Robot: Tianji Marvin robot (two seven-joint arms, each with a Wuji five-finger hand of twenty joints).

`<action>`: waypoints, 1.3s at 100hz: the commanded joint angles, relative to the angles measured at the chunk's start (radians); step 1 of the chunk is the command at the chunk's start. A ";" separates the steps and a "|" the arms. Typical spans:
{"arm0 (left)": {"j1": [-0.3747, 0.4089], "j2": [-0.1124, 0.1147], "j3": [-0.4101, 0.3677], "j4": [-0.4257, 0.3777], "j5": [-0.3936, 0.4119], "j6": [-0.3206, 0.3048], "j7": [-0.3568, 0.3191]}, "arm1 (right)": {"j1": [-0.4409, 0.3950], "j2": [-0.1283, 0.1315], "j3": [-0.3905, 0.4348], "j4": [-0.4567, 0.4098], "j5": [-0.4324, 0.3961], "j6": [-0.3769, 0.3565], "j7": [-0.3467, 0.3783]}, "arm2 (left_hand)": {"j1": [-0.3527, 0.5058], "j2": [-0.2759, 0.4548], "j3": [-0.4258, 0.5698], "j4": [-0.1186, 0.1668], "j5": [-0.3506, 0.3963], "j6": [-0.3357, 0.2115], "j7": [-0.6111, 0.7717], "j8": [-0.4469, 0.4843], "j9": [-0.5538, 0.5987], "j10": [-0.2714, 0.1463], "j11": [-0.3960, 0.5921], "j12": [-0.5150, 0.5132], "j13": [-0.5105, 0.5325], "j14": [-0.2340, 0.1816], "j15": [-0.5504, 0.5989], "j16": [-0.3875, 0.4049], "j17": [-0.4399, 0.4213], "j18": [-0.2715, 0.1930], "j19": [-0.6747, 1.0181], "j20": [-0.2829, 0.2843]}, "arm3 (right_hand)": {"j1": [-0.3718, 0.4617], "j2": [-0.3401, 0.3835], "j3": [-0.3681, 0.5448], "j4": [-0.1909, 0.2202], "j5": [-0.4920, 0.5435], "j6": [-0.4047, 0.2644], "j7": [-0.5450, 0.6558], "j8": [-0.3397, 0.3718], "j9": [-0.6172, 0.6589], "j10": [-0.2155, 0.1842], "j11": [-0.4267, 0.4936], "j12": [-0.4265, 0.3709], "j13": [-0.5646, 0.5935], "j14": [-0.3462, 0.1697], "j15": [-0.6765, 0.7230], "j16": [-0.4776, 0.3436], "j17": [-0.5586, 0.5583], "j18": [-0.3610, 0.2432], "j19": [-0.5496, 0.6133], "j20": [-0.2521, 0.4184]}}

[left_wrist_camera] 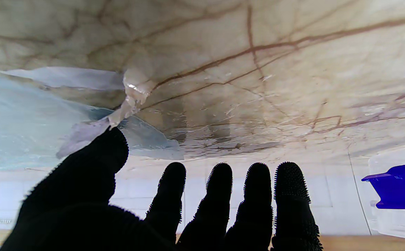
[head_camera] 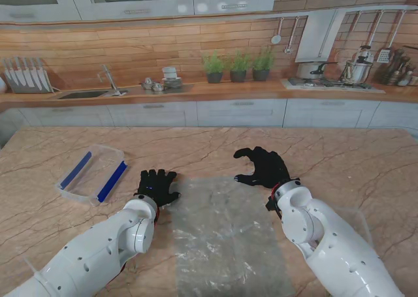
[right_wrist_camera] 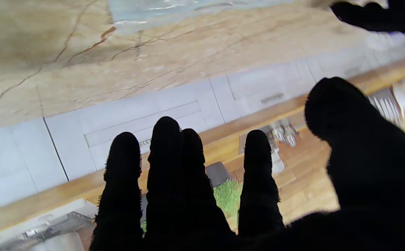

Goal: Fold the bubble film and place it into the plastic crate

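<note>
Even, bright lighting in all views. The marble tabletop (left_wrist_camera: 258, 69) shows soft glare. Wrist views blur and bend toward the edges.

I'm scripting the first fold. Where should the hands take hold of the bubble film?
Probably the two far corners. The bubble film lies flat, its far edge by both hands. The left hand has its thumb at a lifted corner; the right hand hovers half open. Pinch there, coming from above.

The bubble film (head_camera: 225, 241) is cut off by the lower edge of the stand picture, the plastic crate (left_wrist_camera: 399, 195) is cut by the right edge of the left wrist picture, and the items by the sink (head_camera: 164, 81) are too small to name.
</note>
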 commanded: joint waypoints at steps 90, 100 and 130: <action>0.027 -0.002 -0.001 0.005 0.034 -0.033 0.034 | 0.162 0.042 -0.239 0.164 -0.226 0.261 0.095 | -0.024 -0.151 0.244 0.001 0.012 -0.089 0.054 0.011 -0.005 0.016 0.019 0.032 -0.012 0.016 -0.016 0.021 -0.014 0.018 -0.018 -0.023 | -0.008 -0.051 -0.049 -0.047 -0.018 0.117 -0.010 -0.078 -0.109 0.040 0.070 0.024 -0.044 -0.014 0.086 0.002 -0.046 0.009 0.013 -0.054; 0.034 -0.002 -0.010 -0.002 0.037 -0.051 0.044 | 0.175 0.043 -0.261 0.181 -0.220 0.269 0.107 | -0.033 -0.148 0.233 -0.003 0.019 -0.088 0.054 0.011 0.000 0.017 0.020 0.032 -0.010 0.016 -0.015 0.021 -0.014 0.020 -0.019 -0.023 | -0.011 -0.049 -0.051 -0.048 -0.013 0.117 -0.013 -0.079 -0.110 0.042 0.071 0.023 -0.046 -0.012 0.089 0.001 -0.048 0.009 0.016 -0.058; 0.034 -0.004 -0.008 -0.005 0.021 -0.057 0.035 | 0.222 0.038 -0.340 0.251 -0.190 0.275 0.104 | -0.048 -0.162 0.201 -0.011 0.030 -0.076 0.047 0.008 -0.002 0.017 0.013 0.028 -0.016 0.017 -0.023 0.016 -0.020 0.020 -0.032 -0.030 | 0.008 -0.059 -0.046 -0.045 0.012 0.118 -0.005 -0.074 -0.109 0.042 0.087 0.025 -0.041 -0.019 0.100 0.000 -0.045 0.007 0.029 -0.068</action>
